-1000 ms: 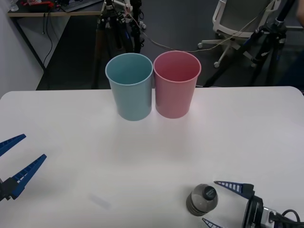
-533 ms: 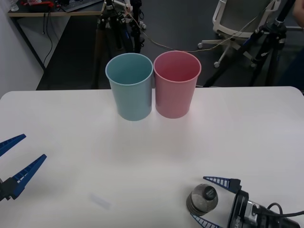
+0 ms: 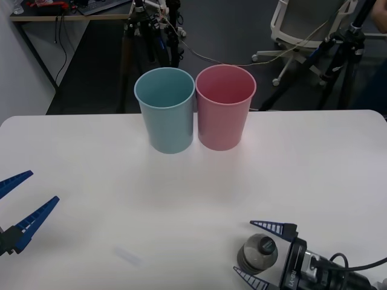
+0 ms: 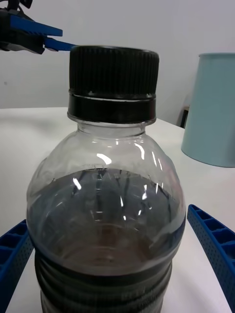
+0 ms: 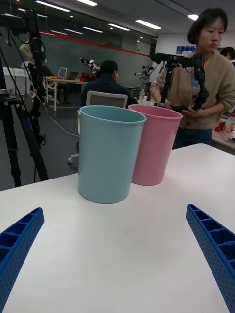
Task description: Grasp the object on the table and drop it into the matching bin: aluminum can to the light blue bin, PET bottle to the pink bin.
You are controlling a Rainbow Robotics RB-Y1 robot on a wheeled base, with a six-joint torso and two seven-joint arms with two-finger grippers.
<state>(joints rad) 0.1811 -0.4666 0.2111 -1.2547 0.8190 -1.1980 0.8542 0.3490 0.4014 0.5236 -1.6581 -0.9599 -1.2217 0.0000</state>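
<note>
Tool [image 3: 261, 251] agape — astride PET bottle [image 3: 257, 252]

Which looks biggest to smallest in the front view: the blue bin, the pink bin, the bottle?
1. Blue bin and pink bin: alike in shape and size, so no ranking between them.
2. Bottle: clearly smallest, though nearer the camera, standing between the open right gripper fingers.

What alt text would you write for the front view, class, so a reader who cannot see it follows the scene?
The open right gripper straddles an upright PET bottle near the white table's front edge. The light blue bin and pink bin stand side by side at the back, while the open left gripper waits at the left edge.
</note>
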